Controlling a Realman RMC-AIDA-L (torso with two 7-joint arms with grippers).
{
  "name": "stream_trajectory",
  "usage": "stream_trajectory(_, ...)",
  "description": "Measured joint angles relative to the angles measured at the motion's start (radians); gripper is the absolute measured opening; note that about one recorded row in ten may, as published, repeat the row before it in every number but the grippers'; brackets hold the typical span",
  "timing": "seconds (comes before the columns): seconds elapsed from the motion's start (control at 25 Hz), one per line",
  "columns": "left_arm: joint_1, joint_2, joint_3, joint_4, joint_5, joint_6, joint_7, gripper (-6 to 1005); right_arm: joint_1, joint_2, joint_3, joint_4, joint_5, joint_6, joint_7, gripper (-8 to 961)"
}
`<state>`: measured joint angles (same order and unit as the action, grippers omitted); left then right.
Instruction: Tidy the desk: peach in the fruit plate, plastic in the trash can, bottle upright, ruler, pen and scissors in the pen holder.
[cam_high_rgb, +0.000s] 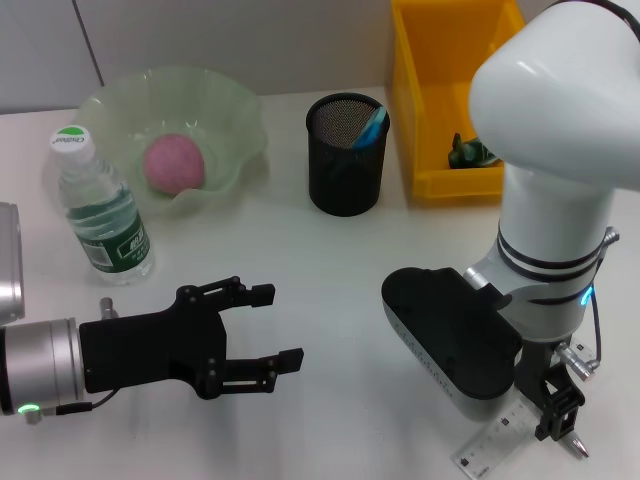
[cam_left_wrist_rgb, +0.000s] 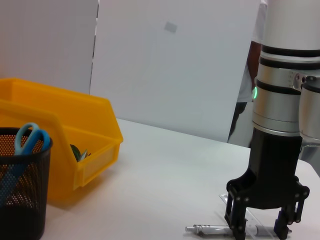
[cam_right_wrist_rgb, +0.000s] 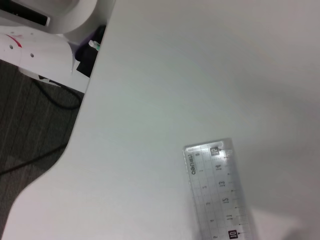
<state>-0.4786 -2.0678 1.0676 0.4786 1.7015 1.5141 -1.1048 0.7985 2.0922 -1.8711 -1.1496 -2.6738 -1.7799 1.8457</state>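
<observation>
The pink peach (cam_high_rgb: 175, 163) lies in the green fruit plate (cam_high_rgb: 235, 110) at the back left. Beside it the capped bottle (cam_high_rgb: 100, 205) stands upright. Blue scissors (cam_high_rgb: 370, 127) stick out of the black mesh pen holder (cam_high_rgb: 345, 160). A green plastic piece (cam_high_rgb: 470, 152) lies in the yellow bin (cam_high_rgb: 440, 185). My right gripper (cam_high_rgb: 560, 415) is down at the table's near right, open, its fingers (cam_left_wrist_rgb: 237, 220) straddling the silver pen (cam_left_wrist_rgb: 207, 229). The clear ruler (cam_high_rgb: 495, 445) lies flat just beside it. My left gripper (cam_high_rgb: 283, 325) hovers open and empty at the near left.
The table's front edge (cam_right_wrist_rgb: 87, 95) runs close to the ruler (cam_right_wrist_rgb: 217, 195), with dark floor and cables beyond it. The yellow bin (cam_left_wrist_rgb: 95, 150) and the pen holder (cam_left_wrist_rgb: 25, 185) stand along the back, with bare tabletop between them and the grippers.
</observation>
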Motion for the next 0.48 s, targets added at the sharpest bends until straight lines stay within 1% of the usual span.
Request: stream_trajectory(0.48,-0.005,0.003,-0.002,0.0,0.0,0.0,-0.01,861,-0.001,0.0,0.0,-0.001,0.0,0.006,0.001,584)
